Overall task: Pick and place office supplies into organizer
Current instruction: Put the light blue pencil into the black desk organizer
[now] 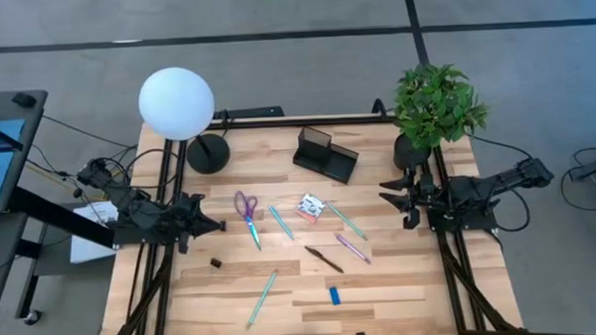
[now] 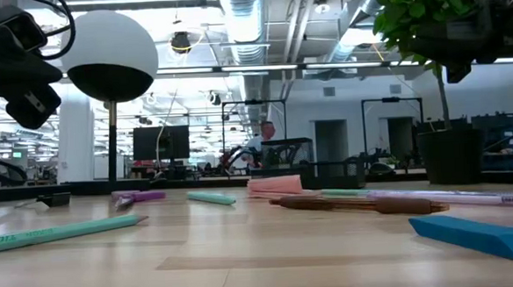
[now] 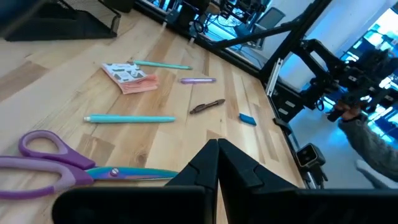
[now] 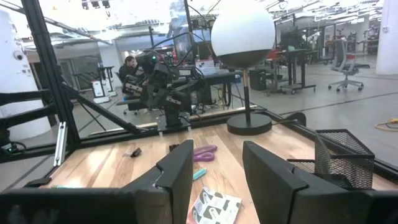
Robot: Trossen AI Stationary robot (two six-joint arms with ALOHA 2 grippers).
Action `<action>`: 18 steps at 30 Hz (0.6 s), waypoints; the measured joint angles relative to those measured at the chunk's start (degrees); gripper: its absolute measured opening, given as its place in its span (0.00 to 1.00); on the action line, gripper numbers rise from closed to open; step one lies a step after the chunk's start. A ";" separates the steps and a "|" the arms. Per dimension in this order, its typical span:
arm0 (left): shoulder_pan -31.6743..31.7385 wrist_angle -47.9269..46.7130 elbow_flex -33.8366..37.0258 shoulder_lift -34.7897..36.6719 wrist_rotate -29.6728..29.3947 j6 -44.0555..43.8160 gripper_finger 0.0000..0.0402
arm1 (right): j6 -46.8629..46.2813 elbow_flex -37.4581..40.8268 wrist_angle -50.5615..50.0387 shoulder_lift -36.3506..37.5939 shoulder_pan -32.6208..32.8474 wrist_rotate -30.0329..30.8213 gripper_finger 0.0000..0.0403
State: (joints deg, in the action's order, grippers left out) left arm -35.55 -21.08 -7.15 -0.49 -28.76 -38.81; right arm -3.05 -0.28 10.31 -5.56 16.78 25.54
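On the wooden table (image 1: 402, 293) the scissors (image 1: 247, 215), pens and packet (image 1: 311, 208) lie loose, none yet in the black organizer (image 1: 326, 153) at the far edge, since the left gripper (image 1: 217, 227), pinched together, and right gripper (image 1: 386, 196), fingers apart, hold nothing.

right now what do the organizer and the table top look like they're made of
Organizer: black wire mesh, probably metal; its wall shows a fine see-through grid in the right wrist view. Table top: light wood planks, matte, with visible grain and board seams.
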 joint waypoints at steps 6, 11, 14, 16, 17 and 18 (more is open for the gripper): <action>0.00 0.02 -0.01 0.00 -2.45 -1.46 0.00 | 0.02 0.01 0.00 0.01 -0.03 0.02 0.33; 0.01 0.04 0.00 0.00 -6.94 -1.41 0.00 | 1.18 0.00 1.10 -0.04 -0.04 0.29 0.33; 0.02 0.02 0.00 0.00 -9.38 -1.47 0.00 | 3.25 0.00 2.53 -0.02 -0.04 3.37 0.33; 0.02 0.00 0.01 0.00 -10.70 -2.04 0.00 | 3.35 -0.01 2.53 -0.02 -0.04 5.13 0.33; 0.02 -0.02 0.00 0.00 -11.30 -2.41 0.00 | 3.05 0.00 2.11 -0.02 -0.04 5.17 0.33; 0.02 -0.02 0.01 0.00 -11.95 -2.61 0.00 | 2.30 0.00 1.67 -0.04 -0.04 4.51 0.33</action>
State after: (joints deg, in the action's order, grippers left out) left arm -35.53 -21.10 -7.14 -0.49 -40.71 -41.42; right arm -0.75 -0.29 11.97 -5.60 16.73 30.05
